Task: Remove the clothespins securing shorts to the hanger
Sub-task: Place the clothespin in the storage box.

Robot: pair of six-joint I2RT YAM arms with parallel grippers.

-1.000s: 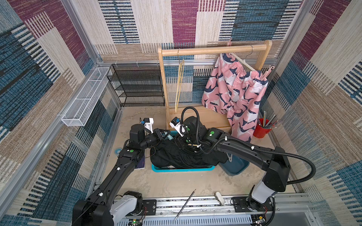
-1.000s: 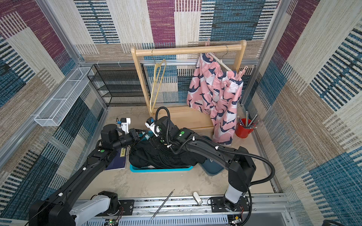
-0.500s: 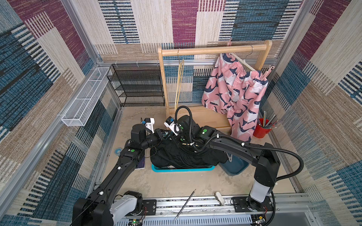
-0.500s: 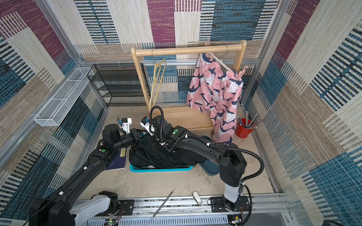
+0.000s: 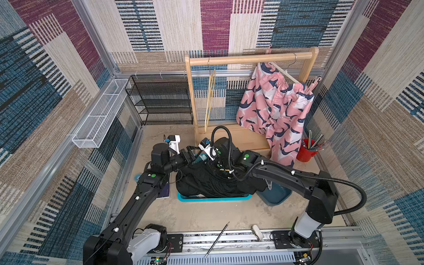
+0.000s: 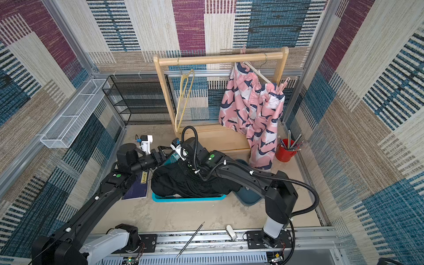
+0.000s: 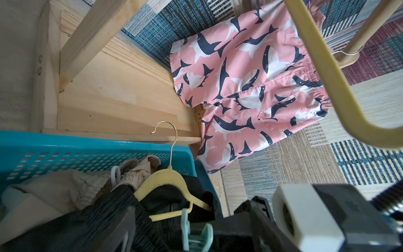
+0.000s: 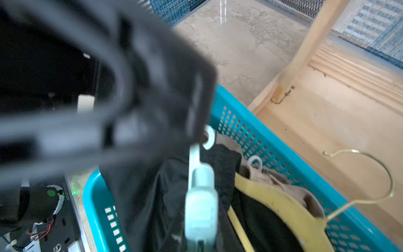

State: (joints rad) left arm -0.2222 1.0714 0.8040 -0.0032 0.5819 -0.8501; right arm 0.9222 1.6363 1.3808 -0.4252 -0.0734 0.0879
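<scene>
Where both top views took in the floor, the black shorts [image 5: 213,181] were seen heaped over a blue basket [image 5: 213,197], with both arms brought together above its far rim. The left gripper [image 5: 191,154] was seen with its jaws spread and nothing between them. The right gripper [image 5: 203,159] was just beside it, its tips hidden under its own wrist. The pink shorts [image 6: 250,110] were hung on a white hanger [image 6: 257,72] from the wooden rack [image 6: 220,59], with a pink clothespin [image 6: 284,82] at the waistband's end.

From the left wrist, a mint clothespin [image 7: 197,236] was seen pinched by the right gripper's black tip. It was in the air, clear of a yellow hanger [image 7: 165,181] laid on the black shorts in the basket. Beige shorts [image 7: 72,187] were bunched alongside, with a white clothespin [image 7: 115,174] on them.

From the right wrist, the mint clothespin [image 8: 201,205] was seen held up above the black shorts, its pale hook end just beside the blurred left gripper.
</scene>
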